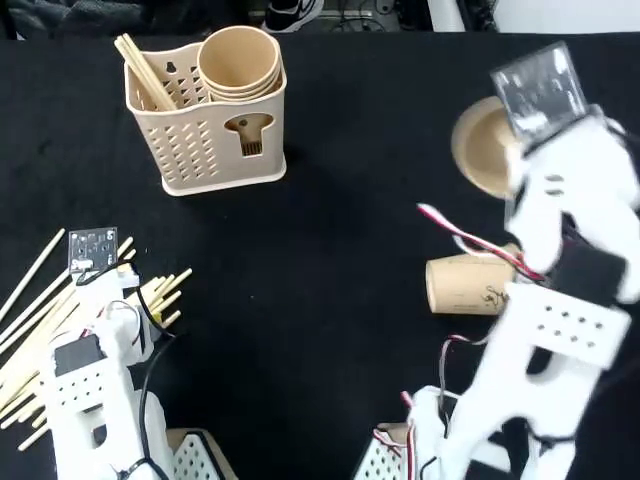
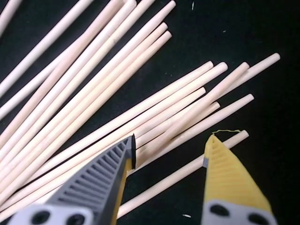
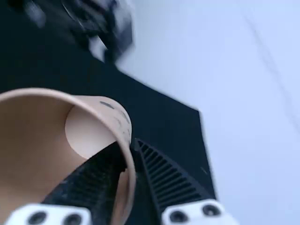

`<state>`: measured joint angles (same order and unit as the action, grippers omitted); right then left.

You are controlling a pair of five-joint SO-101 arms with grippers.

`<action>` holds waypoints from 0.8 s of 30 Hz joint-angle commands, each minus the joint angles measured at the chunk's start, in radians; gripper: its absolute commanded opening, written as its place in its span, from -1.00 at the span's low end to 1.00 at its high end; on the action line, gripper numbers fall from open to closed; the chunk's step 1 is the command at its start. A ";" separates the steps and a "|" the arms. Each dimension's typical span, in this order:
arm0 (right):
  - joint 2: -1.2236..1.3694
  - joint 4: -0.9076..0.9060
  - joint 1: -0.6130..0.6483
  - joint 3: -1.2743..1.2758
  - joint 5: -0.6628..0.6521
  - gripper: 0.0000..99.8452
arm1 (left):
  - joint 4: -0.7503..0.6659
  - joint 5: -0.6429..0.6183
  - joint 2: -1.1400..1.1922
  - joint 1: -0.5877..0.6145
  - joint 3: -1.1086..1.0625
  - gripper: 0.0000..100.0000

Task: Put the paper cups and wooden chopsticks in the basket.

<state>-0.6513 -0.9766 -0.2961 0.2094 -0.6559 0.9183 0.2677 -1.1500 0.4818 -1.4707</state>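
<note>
The basket (image 1: 205, 150) stands upright at the far left of the bench (image 1: 330, 150). Inside it, stacked cups (image 1: 238, 60) fill the right part, and a few chopsticks (image 1: 145, 72) lean in the left part with their ends sticking out above the rim.

Loose chopsticks (image 1: 30, 320) lie in a fanned pile on the near left of the bench, many of them touching or crossing. The left end effector (image 2: 172, 140) hangs just over this pile (image 2: 93, 93). Its grey finger and its yellow finger are spread apart and hold nothing, and several sticks run under the gap between them.

On the right side, the right end effector (image 3: 129, 145) is clamped on the rim of a held cup (image 3: 47, 140), with one finger inside the mouth and the other outside against the wall. In the high view this cup (image 1: 480, 150) shows as a round tan shape beside the arm's wrist, well apart from the basket.

A spare cup (image 1: 465, 285) lies on its side on the bench nearer the arm bases, partly covered by the right arm and its red-and-white wires.
</note>
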 commanded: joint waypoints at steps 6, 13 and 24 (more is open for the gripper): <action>0.297 -0.020 0.503 -0.426 0.152 -0.98 | -0.011 -0.002 -0.009 0.004 0.002 -0.51; 0.610 -0.015 0.651 -0.737 0.153 -0.98 | -0.012 -0.002 -0.009 0.004 0.002 -0.51; 0.940 -0.018 0.660 -1.047 0.153 -0.98 | -0.014 -0.002 -0.009 0.004 0.004 -0.51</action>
<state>0.2708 -1.0088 0.3514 -0.7480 -0.5117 0.9183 0.2677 -1.1500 0.4818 -1.4707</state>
